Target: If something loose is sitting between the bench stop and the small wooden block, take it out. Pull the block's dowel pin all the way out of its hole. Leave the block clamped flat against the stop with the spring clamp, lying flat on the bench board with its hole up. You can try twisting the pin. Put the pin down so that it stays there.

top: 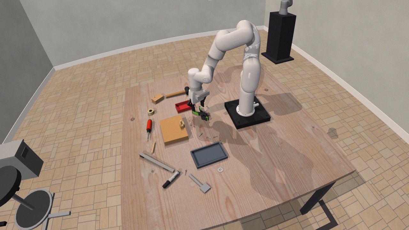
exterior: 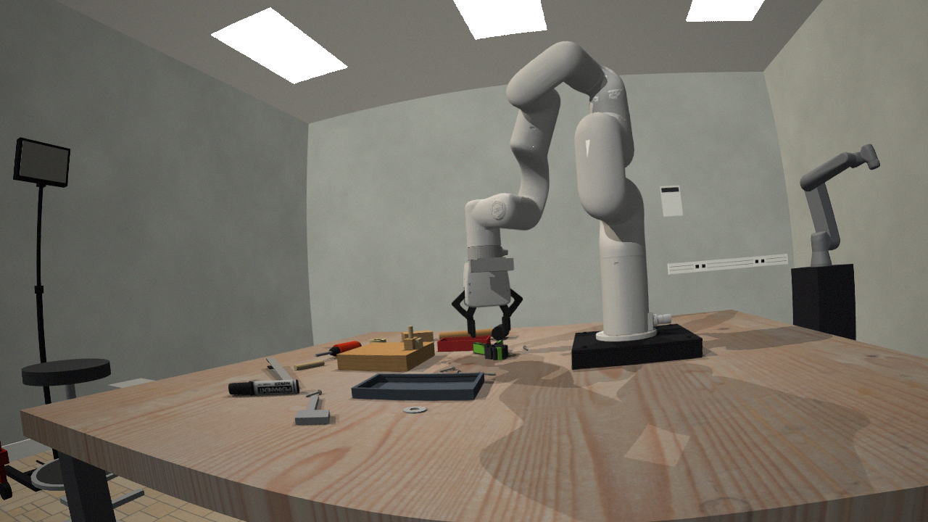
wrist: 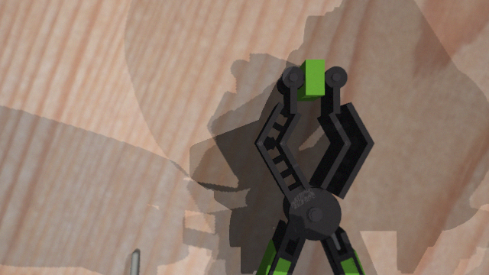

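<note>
The spring clamp (top: 201, 113) (exterior: 491, 350) (wrist: 313, 172), black with green handles, lies on the table right of the bench board (top: 171, 134) (exterior: 376, 357). Its jaw tips hold a small green piece (wrist: 314, 78). My gripper (top: 197, 107) (exterior: 488, 329) is open and empty, hanging just above the clamp's handle end; its fingers do not show in the wrist view. The small wooden block (top: 181, 124) (exterior: 415, 338) sits at the board's right edge with its dowel pin (exterior: 409, 330) standing up in it. I cannot tell the stop apart from the block.
A red tray (top: 180, 107) and a mallet (top: 174, 93) lie behind the gripper. A grey tray (top: 209, 154), loose screws (top: 207, 136), a washer (top: 219, 168), ruler (top: 155, 162), marker (top: 171, 179), screwdriver (top: 149, 126) and tape roll (top: 150, 111) lie around the board. The arm's base (top: 247, 114) stands to the right.
</note>
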`<action>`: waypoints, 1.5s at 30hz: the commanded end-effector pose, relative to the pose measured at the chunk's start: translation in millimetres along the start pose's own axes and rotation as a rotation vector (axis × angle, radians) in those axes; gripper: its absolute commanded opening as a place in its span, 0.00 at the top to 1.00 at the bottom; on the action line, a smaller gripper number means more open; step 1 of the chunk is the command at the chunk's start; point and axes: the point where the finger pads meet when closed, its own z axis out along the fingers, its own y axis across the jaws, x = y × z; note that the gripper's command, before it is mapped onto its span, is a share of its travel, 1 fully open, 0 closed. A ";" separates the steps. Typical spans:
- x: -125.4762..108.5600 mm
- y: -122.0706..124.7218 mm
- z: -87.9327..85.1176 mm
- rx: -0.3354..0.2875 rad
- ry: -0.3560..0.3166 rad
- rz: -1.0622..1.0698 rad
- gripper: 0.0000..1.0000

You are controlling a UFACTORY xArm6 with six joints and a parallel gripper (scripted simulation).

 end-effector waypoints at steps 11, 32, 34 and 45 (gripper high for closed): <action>-0.9 0.9 4.7 -0.002 -0.002 0.000 0.23; -0.9 0.9 26.3 -0.002 -0.002 0.000 0.23; -0.9 0.9 28.5 -0.002 -0.002 0.000 0.23; -0.8 0.9 35.8 -0.002 -0.002 0.000 0.23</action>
